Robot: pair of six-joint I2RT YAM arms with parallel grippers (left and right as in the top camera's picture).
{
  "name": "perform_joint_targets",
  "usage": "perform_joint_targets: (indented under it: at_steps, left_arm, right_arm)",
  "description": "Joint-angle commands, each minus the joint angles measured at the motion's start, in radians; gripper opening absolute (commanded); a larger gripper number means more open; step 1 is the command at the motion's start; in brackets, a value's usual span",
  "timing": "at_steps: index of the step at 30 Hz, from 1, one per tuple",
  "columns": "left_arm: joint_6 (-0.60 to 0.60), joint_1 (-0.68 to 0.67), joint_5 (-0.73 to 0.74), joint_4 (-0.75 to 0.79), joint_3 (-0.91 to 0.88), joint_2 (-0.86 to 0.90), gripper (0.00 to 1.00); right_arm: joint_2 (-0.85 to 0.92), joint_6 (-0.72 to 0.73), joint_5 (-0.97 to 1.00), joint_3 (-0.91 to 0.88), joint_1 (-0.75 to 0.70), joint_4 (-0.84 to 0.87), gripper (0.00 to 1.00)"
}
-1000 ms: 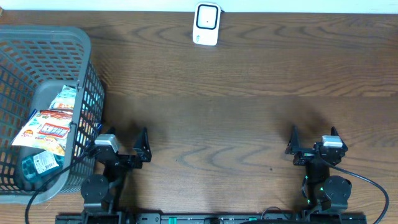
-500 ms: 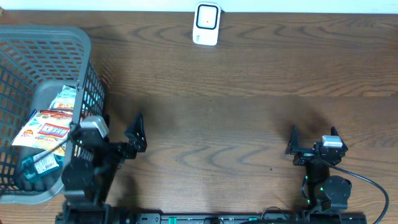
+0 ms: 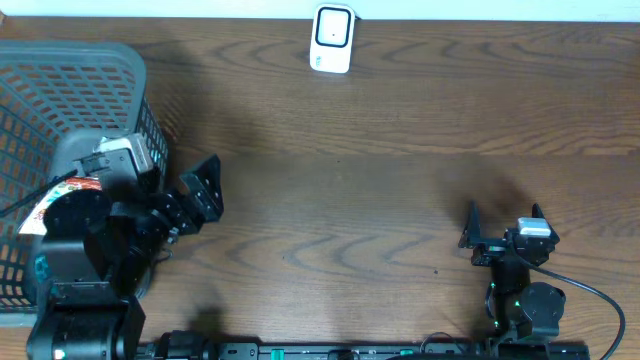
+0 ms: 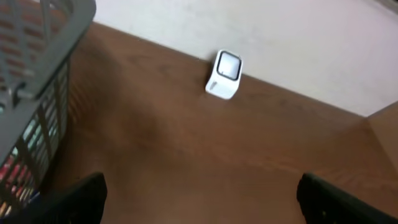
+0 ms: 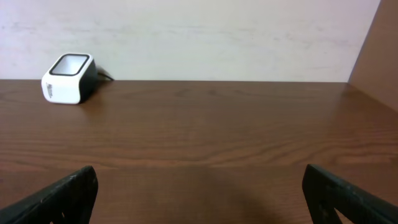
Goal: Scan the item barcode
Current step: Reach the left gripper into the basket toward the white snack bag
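A white barcode scanner (image 3: pixel 332 38) stands at the far edge of the table; it also shows in the left wrist view (image 4: pixel 224 74) and the right wrist view (image 5: pixel 68 78). Snack packets lie in the grey basket (image 3: pixel 70 55); only a red-and-white corner of one packet (image 3: pixel 40 212) shows beside the left arm. My left gripper (image 3: pixel 203 188) hangs open and empty just right of the basket's wall, its dark fingers (image 4: pixel 74 199) wide apart. My right gripper (image 3: pixel 503 222) rests open and empty near the front right, pointing at the far wall.
The basket's mesh wall (image 4: pixel 37 74) fills the left of the left wrist view. The wooden table (image 3: pixel 380 180) runs between the two arms and back to the scanner. A pale wall (image 5: pixel 199 31) rises behind the table.
The left arm has risen and swung left and back, so it now covers most of the packets in the basket. Its gripper stays open. The right arm has not moved.
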Motion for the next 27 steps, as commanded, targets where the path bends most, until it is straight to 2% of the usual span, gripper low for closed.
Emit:
perform_joint_targets:
  at_steps: [1, 6, 11, 16, 21, 27]
  left_arm:
    - [0.014, -0.001, 0.012, 0.016, 0.013, 0.017, 0.98]
    - [-0.139, 0.027, -0.172, -0.033, 0.122, 0.067, 0.98]
    - [-0.170, 0.097, -0.204, -0.122, 0.299, 0.191, 0.98]
    - [-0.306, 0.217, -0.320, -0.295, 0.474, 0.330, 0.98]
    - [-0.409, 0.364, -0.345, -0.385, 0.497, 0.398, 0.98]
    - [-0.416, 0.525, -0.345, -0.467, 0.493, 0.476, 0.98]
  right_arm:
    - [-0.006, -0.008, -0.002, 0.000, 0.008, -0.006, 0.99]
    - [-0.006, -0.008, -0.002, 0.000, 0.008, -0.006, 0.99]
    - [-0.006, -0.008, -0.002, 0.000, 0.008, -0.006, 0.99]
    - [-0.006, -0.008, -0.002, 0.000, 0.008, -0.006, 0.99]
    - [-0.006, -0.008, -0.002, 0.000, 0.008, -0.006, 0.99]
    - [-0.006, -0.008, -0.002, 0.000, 0.008, -0.006, 0.99]
